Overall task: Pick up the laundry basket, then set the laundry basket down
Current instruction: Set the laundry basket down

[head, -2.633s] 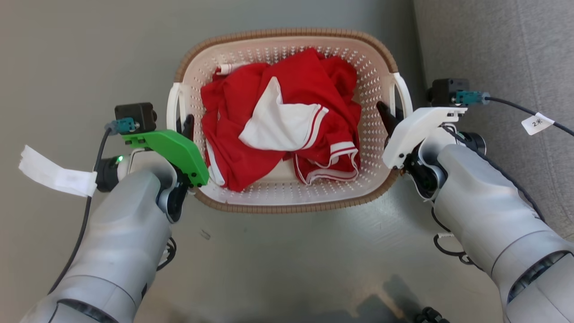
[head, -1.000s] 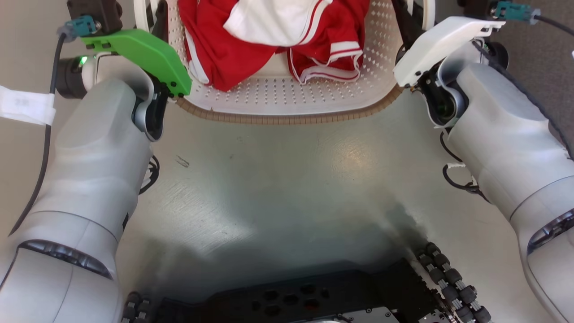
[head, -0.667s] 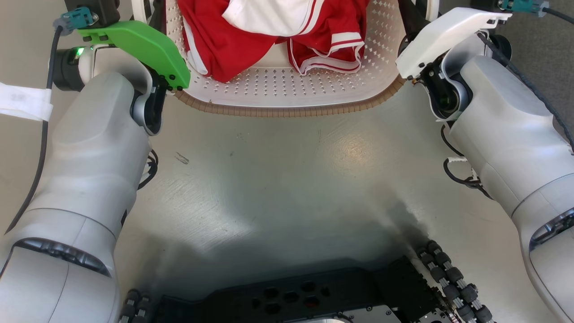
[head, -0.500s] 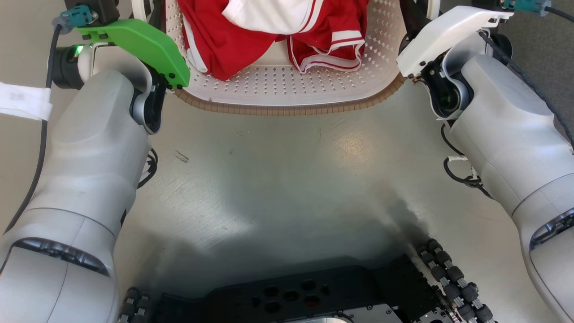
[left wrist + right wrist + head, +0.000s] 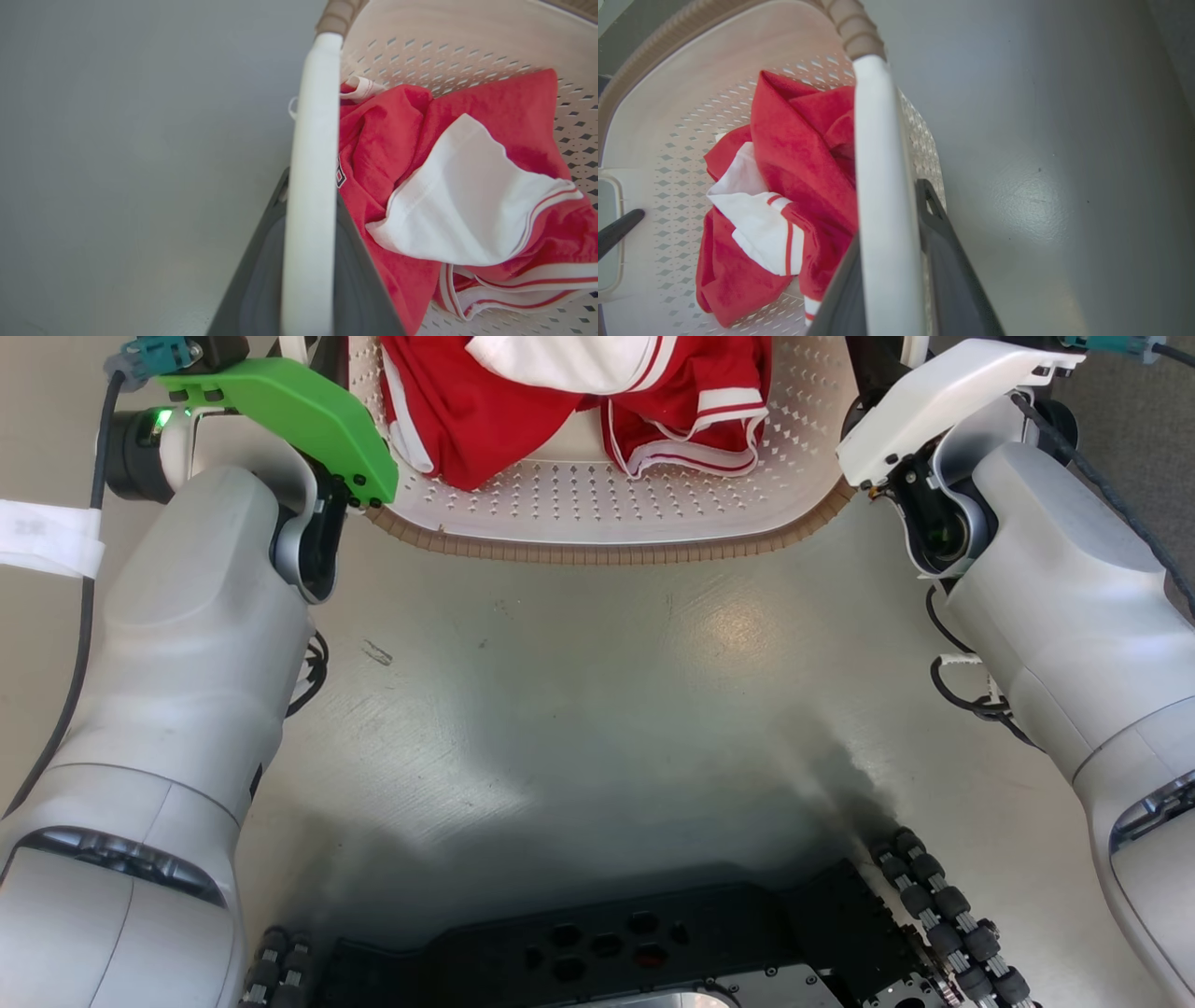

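Plainly, we have the laundry basket [image 5: 607,553] straight ahead of us at the top of the head view, its brown woven-look rim arcing between our two forearms above the grey floor [image 5: 597,709]. Its near wall and perforated bottom are in sight; the far half runs off the top edge. We cannot tell whether its underside touches the floor.

Our left gripper [image 5: 310,200] straddles the white left handle [image 5: 315,116]. One dark finger lies on the outer side of the bar and the other on the inner side, toward the clothing, both pressed close against it, so the jaws are clamped on that handle. The bar runs lengthwise up between them to the rim.

Our right gripper [image 5: 889,224] sits the same way on the white right handle [image 5: 875,140], with one finger outside and one inside the basket wall, but starting to open around the bar.

Inside lies a crumpled red garment with a white panel and striped trim [image 5: 523,401], resting against the bottom and the near wall. Across the basket, the right wrist view catches a dark finger [image 5: 616,231] at the opposite handle opening.
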{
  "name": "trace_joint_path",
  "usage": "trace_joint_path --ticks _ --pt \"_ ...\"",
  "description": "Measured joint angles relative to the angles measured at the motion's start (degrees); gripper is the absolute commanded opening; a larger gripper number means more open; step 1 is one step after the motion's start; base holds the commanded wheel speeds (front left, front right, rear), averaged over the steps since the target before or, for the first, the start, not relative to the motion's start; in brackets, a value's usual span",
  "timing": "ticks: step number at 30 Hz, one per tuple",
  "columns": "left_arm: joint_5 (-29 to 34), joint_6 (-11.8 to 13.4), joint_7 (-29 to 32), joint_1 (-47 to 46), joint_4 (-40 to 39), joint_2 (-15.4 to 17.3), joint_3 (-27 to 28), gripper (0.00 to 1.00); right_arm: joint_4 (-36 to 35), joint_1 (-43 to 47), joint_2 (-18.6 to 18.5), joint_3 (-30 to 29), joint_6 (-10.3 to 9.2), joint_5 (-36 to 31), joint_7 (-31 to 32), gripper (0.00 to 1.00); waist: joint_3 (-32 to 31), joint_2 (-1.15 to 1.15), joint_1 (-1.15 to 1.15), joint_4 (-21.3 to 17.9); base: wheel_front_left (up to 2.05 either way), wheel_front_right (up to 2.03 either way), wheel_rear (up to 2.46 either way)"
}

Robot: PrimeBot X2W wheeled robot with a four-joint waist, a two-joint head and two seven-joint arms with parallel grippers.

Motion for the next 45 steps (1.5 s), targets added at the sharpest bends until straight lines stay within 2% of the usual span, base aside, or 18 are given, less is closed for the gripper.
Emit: trace_joint_path --ticks 2,3,4,5,6,7,27,45 --pt "0.11 -0.01 0.00 -0.01 -0.13 0.00 0.10 0.00 0.00 -0.01 -0.05 -0.13 0.00 -0.05 0.00 0.00 0.11 0.00 0.00 0.01 0.00 0.00 0.00" --pt "0.11 -0.02 0.00 -0.01 -0.12 0.01 0.15 0.00 0.00 -0.01 -0.05 -0.19 0.00 -0.23 0.00 0.04 0.13 0.00 0.00 0.01 0.00 0.00 0.00" --pt "0.14 -0.03 0.00 -0.01 -0.10 0.01 0.21 0.00 0.00 -0.02 0.00 -0.31 0.00 -0.34 0.00 0.37 0.14 0.00 0.00 0.00 0.00 0.00 0.00" --pt "0.24 -0.03 0.00 -0.01 -0.07 0.01 0.29 0.29 -0.10 -0.05 0.22 -0.58 0.14 -0.33 -0.11 0.87 0.15 0.00 0.00 0.00 0.00 0.00 0.00" --pt "0.34 -0.03 -0.22 -0.01 0.13 0.01 0.43 0.84 -0.33 -0.19 0.38 -0.80 0.44 -0.34 -0.48 1.00 0.14 0.00 0.00 -0.01 0.00 0.00 0.00" --pt "0.35 -0.03 -0.23 0.04 0.58 -0.05 0.45 1.00 -0.51 -0.32 0.44 -0.88 0.73 -0.35 -0.49 1.00 0.13 0.00 0.00 -0.02 0.00 0.00 0.00" --pt "1.03 -1.10 -0.23 1.70 2.60 -0.09 1.70 1.00 0.55 -0.01 1.02 -3.05 0.94 -2.05 -0.49 1.00 -2.78 0.00 0.00 -0.53 0.00 0.00 0.00" --pt "3.10 -2.68 -0.20 9.76 -0.36 0.56 4.33 1.00 -0.69 7.07 1.37 -6.23 0.94 -5.12 -0.49 1.00 -13.95 0.00 0.00 -1.21 0.00 0.00 0.00"
